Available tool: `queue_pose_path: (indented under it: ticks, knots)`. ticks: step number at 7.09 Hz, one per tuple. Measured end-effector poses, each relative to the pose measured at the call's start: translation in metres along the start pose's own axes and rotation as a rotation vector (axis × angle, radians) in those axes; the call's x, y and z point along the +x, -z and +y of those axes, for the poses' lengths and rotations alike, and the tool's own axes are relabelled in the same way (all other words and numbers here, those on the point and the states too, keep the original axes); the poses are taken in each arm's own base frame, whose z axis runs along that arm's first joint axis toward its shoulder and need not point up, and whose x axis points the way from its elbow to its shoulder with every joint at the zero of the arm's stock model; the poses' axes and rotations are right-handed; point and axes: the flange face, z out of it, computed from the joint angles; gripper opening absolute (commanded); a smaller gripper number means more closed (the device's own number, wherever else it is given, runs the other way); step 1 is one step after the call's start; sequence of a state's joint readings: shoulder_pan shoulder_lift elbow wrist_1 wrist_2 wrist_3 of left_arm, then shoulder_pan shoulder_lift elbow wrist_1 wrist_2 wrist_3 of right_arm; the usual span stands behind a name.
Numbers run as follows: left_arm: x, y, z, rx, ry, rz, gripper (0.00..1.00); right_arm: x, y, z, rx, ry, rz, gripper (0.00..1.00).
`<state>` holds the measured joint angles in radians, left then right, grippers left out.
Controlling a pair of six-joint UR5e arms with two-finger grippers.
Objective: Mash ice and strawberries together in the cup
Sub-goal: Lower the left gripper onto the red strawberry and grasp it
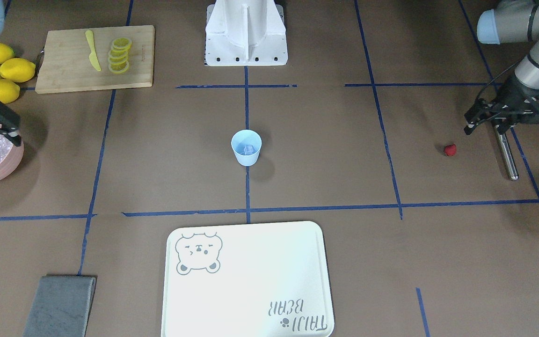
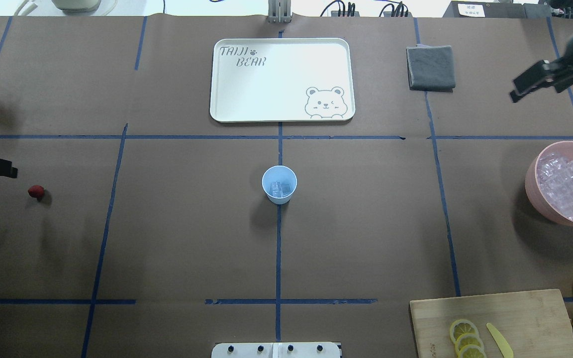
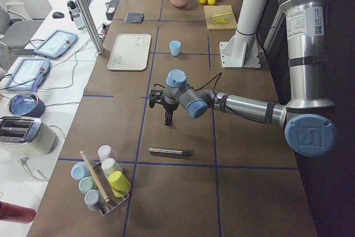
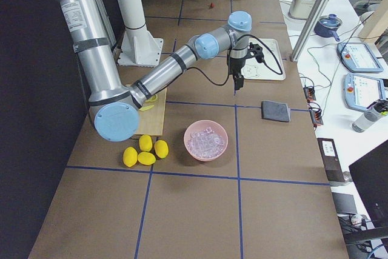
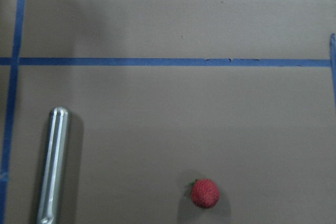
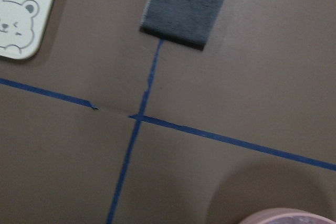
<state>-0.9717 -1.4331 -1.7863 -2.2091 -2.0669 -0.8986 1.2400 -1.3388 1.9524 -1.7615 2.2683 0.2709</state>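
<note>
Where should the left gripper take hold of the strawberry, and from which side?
Probably grip the strawberry across its round middle, coming straight down from above: it is small and low on the table, with the metal rod lying well clear.

Upright cup [image 1: 247, 159] with ice [image 2: 279, 189]; strawberry [image 1: 449, 150] apart.

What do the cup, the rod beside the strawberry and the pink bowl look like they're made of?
The cup is likely plastic: light blue, thin-walled and matte, with no glare. The rod is probably polished metal: silvery, with bright mirror-like streaks along its length. The bowl is smooth, opaque pink with a soft sheen; it could be plastic or ceramic, and the look does not settle which.
</note>
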Motion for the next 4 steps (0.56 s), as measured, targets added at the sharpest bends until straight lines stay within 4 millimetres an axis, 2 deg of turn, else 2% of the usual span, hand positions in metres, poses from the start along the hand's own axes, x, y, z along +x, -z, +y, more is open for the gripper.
queue_pose_path:
  ticks: [1, 2, 3, 4]
  knots:
    - [0.010, -0.027, 0.006, 0.017, 0.007, -0.008, 0.99, 0.041, 0.003, 0.018, -0.009, 0.007, 0.008, 0.99]
    - [0.019, -0.048, 0.011, 0.026, 0.011, -0.014, 0.99, 0.068, 0.005, 0.033, -0.017, 0.003, 0.005, 0.99]
    - [0.025, -0.061, 0.013, 0.027, 0.011, -0.021, 0.98, 0.084, 0.004, 0.044, -0.024, -0.007, -0.002, 0.99]
    - [0.029, -0.069, 0.016, 0.023, 0.008, -0.024, 0.98, 0.091, 0.003, 0.050, -0.030, -0.016, -0.010, 0.99]
